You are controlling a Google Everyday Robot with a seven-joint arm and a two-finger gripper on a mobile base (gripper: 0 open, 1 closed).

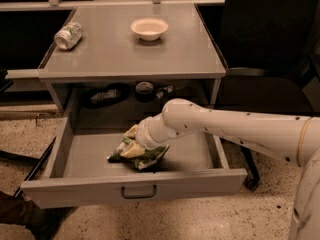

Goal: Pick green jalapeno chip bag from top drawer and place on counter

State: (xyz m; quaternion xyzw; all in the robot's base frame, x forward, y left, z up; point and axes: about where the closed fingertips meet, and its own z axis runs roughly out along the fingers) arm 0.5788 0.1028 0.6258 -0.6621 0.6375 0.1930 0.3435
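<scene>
The green jalapeno chip bag (145, 157) lies crumpled on the floor of the open top drawer (85, 156), near the middle. The drawer is pulled fully out, and its dark handle (138, 191) shows on the front panel. My gripper (134, 143) reaches down into the drawer from the right and sits right on the bag's upper left part, touching it. My white arm (235, 129) crosses over the drawer's right side. The grey counter (120, 54) is above the drawer.
A crushed silvery-green can (68, 35) lies at the counter's back left. A white bowl (149, 28) stands at its back middle. Dark items (145, 89) sit in the recess behind the drawer. A dark chair (270, 44) stands to the right.
</scene>
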